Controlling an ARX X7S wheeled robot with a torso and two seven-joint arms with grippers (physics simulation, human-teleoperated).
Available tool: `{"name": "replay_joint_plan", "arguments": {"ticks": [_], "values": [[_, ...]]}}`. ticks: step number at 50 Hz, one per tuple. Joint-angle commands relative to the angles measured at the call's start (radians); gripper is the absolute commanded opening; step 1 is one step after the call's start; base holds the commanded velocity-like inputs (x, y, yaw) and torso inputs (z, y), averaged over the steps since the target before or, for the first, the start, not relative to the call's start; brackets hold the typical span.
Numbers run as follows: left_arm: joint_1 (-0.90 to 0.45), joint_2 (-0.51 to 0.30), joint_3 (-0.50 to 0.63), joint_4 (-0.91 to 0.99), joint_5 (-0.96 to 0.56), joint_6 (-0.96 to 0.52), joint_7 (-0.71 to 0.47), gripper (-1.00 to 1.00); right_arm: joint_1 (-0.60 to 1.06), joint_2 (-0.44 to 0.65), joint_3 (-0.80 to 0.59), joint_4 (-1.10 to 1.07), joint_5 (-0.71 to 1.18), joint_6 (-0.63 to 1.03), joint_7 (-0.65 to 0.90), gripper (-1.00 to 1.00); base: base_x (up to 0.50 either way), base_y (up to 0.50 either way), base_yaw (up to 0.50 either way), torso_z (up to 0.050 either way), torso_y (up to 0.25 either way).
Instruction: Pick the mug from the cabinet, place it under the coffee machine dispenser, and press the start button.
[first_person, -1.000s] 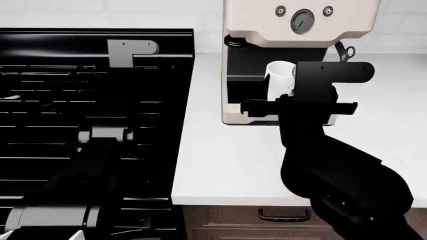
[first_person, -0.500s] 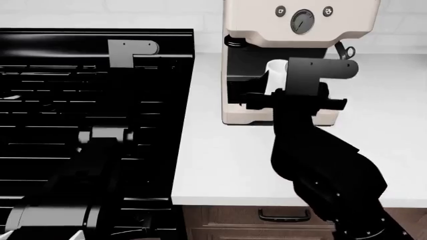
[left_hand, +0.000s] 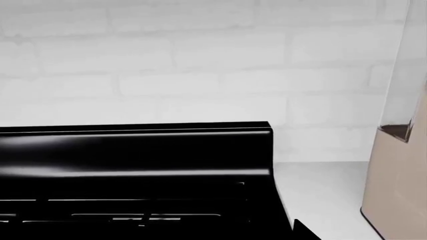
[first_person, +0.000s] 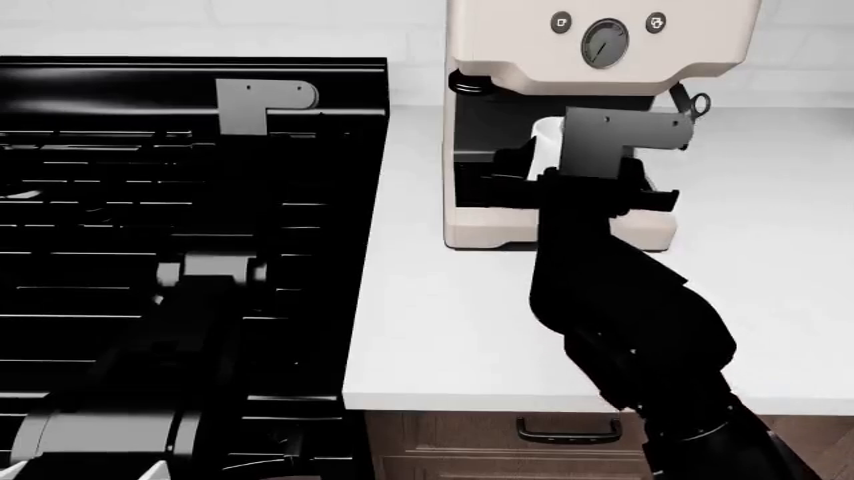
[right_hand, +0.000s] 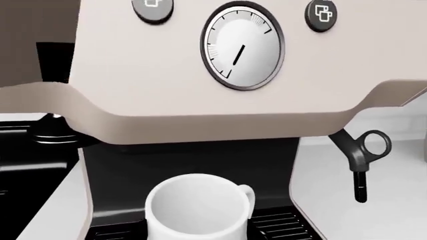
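Sitting apparently within right gripper (first_person: 587, 178): mug (right_hand: 195, 209)

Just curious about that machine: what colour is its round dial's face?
The gauge has a pale silvery-white face with a dark needle; the right wrist view shows it best.

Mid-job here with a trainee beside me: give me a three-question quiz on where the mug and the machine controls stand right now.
1. True or false: the mug is inside the bay of the coffee machine, over the drip grille.
2. Multiple choice: in the right wrist view, what is centred between the two round buttons? A) a gauge B) a steam wand C) a drawer handle
3. Fill in: in the head view, the right arm hides most of the ______.

Key: 1 true. 2 A, the gauge sits between the left button and the right button. 3 mug.
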Motion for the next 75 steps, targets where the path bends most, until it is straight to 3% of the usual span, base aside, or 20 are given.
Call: {"name": "replay_joint_plan", "arguments": {"ticks": [1, 29, 75], "values": [[0.0, 0.0, 0.001, 0.0, -0.001, 0.002, 0.001, 1.0, 0.036, -0.024, -0.011, 0.097, -0.049, -0.035, -0.029, -1.0, 0.0, 0.0, 0.0, 0.0, 0.0], [0.001, 0.0, 0.006, 0.0, -0.001, 0.003, 0.002, 1.0, 0.084, -0.057, -0.041, 0.262, -0.1, -0.079, -0.039, -1.0, 0.0, 0.0, 0.0, 0.0, 0.0], [0.002, 0.0, 0.012, 0.0, 0.002, 0.006, 0.002, 1.0, 0.192, -0.168, -0.076, 0.716, -0.161, -0.275, -0.129, -1.0, 0.0, 0.0, 0.0, 0.0, 0.0]]}}
